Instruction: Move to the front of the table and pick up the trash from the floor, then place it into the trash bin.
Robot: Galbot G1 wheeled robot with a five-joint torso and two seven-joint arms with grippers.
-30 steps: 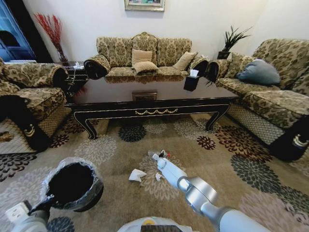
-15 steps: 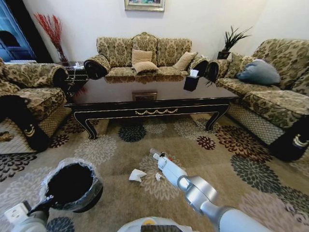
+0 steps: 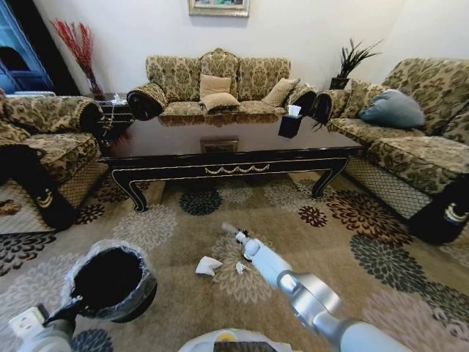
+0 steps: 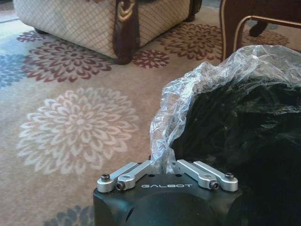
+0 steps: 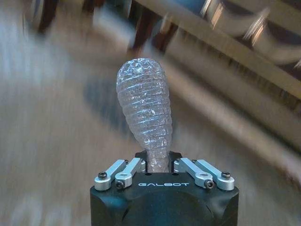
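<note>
At the robot's near left, the left gripper (image 4: 165,165) pinches the crinkled clear liner of the round black trash bin (image 3: 110,280). Mid-carpet, the right gripper (image 5: 157,162) clamps a crushed clear ribbed plastic bottle (image 5: 145,110) by its neck: light, springy, probably slick. A crumpled white paper wad (image 3: 207,265) and small scrap (image 3: 239,268) lie on the beige flowered carpet (image 3: 168,235) between bin and right arm; dark glossy coffee table (image 3: 227,150) stands well beyond.

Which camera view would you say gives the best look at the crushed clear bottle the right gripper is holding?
The right wrist view: the crushed clear bottle stands full length, its narrow end pinched in the right gripper. In the head view it is a small pale sliver at the arm's tip.
</note>
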